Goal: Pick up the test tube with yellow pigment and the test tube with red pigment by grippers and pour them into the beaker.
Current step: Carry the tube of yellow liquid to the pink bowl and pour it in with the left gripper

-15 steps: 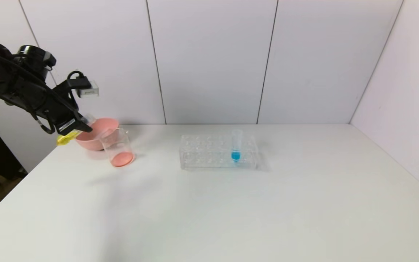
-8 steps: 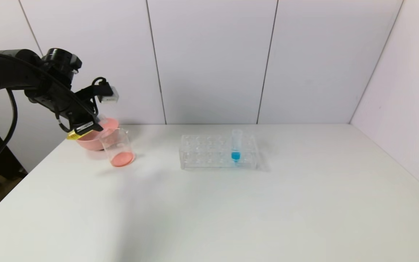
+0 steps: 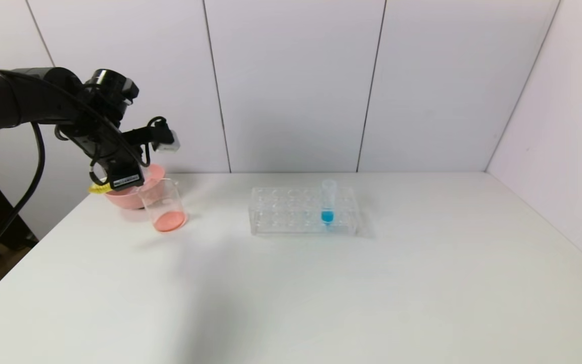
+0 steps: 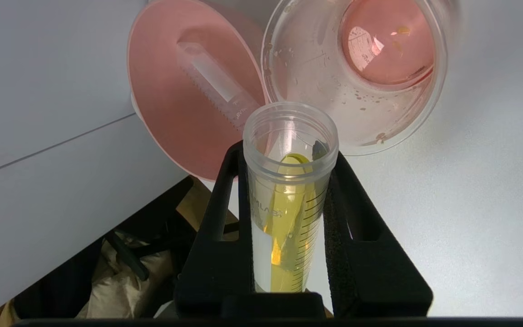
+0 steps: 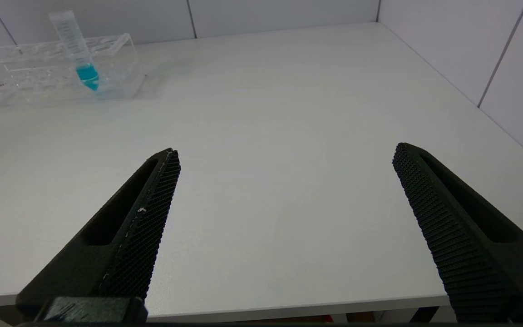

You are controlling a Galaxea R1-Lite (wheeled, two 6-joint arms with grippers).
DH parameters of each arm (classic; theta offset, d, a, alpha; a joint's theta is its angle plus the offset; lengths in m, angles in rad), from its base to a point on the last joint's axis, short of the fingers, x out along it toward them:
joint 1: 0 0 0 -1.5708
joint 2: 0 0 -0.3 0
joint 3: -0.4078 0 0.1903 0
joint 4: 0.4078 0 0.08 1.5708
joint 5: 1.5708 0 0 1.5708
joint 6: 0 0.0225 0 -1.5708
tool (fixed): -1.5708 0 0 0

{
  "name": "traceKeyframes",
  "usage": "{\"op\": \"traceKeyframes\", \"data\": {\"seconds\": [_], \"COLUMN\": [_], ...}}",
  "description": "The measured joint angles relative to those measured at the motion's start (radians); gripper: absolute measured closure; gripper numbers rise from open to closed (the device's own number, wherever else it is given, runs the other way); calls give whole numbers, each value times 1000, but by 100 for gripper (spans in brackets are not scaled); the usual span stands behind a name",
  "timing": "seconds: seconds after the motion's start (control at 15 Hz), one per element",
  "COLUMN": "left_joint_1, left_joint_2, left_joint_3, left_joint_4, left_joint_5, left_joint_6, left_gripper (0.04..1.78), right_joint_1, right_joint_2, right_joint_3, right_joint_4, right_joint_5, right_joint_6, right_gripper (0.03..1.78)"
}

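1. The slender clear plastic test tube with yellow pigment (image 4: 288,200) looks light, stiff and smooth; gripping it mid-barrel, as now, seems right.
2. The black left hand (image 4: 288,150) is clamped on it, tilted, open mouth just beside the rim of the small clear glass beaker (image 4: 357,72), which holds pale red liquid.
3. The black right hand (image 5: 284,204) hangs wide open, empty, well apart from the beaker.

Pink bowl (image 3: 125,197), clear rack (image 3: 303,211) w/ blue tube (image 3: 328,201).
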State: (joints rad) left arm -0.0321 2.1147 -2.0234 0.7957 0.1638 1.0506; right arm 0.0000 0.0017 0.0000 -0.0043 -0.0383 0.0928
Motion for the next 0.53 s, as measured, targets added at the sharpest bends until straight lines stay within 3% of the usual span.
{"op": "traceKeyframes", "data": {"seconds": [0.53], "left_joint_1": [-42], "left_joint_2": [27], "left_joint_3": [0], "left_joint_4": [39], "left_joint_5": [196], "left_joint_6": [0], "left_gripper": [137], "right_joint_1": [0], "right_joint_2": [0], "right_joint_3": [0], "right_joint_4": [0], "right_joint_5": [0], "right_joint_6": [0], "right_gripper": [10]}}
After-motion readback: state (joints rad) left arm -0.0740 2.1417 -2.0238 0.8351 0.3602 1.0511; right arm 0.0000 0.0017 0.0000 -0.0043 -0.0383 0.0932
